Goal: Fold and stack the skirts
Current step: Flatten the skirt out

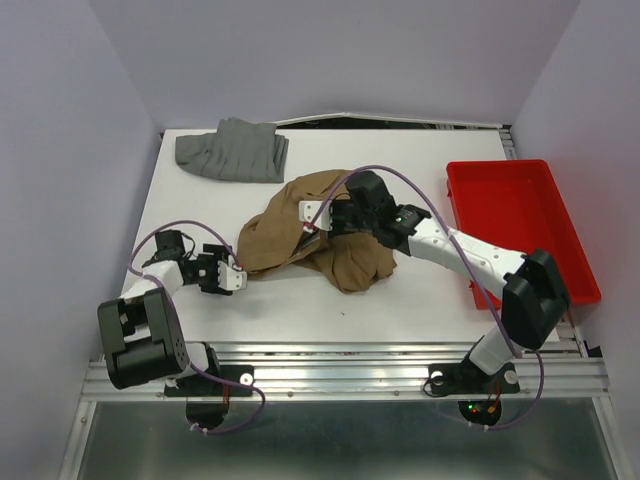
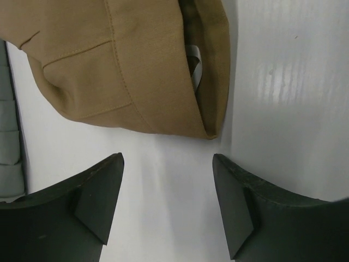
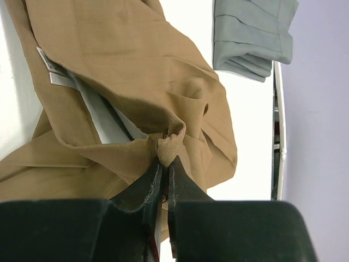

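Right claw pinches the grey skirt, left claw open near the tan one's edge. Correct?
No. The right claw pinches the tan skirt, per the right wrist view; the grey skirt lies apart. The left claw is open near the tan edge.

Bare worktop (image 1: 400,300) is seen across the lower centre of the top view and along its left edge. The middle is blocked by the crumpled tan skirt (image 1: 290,225), onto which the right claw (image 1: 312,220) is clamped, with the right arm stretched across the lower right. The upper left is taken by the grey skirt (image 1: 232,150) and the right edge by the red tray (image 1: 515,220). In the left wrist view, a clear strip of worktop is seen between the parted left claw (image 2: 167,164) and the tan hem.
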`<state>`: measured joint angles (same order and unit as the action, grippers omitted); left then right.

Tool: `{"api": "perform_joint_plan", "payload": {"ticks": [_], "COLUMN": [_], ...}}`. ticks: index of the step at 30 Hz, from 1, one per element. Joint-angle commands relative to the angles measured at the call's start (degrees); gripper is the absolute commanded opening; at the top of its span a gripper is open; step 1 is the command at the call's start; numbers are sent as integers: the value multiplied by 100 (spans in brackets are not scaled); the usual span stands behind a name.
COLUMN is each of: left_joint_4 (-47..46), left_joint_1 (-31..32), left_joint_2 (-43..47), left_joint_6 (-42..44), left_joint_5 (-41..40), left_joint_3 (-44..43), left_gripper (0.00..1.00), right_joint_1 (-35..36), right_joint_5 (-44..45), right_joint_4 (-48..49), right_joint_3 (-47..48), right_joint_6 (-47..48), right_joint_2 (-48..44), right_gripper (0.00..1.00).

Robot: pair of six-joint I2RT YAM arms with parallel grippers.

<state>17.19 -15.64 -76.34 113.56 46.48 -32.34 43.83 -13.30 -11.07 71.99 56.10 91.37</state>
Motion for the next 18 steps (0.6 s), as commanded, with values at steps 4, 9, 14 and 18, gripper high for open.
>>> {"api": "perform_joint_plan", "payload": {"ticks": [4,9,14,18], "left_joint_4": [-339,-479,-1033,-1130], "left_joint_1": [87,122,122,114], "left_joint_2": [136,233,400,453], "left_joint_6": [1842,2424,2426,2644], "left_joint_5": [89,239,379,310], "left_joint_3": [666,983,1379,1520], "left_gripper": [72,65,63,57], "right_joint_1": [-111,-235,-288,-288], "right_joint_5": [108,126,117,108], "right_joint_4": [88,44,-36,-62], "right_joint_3": [263,456,615,676], "right_joint_6": [-300,-713,-846,-925], "right_joint_2": [91,214,337,390], "right_gripper": [1,1,1,1]}}
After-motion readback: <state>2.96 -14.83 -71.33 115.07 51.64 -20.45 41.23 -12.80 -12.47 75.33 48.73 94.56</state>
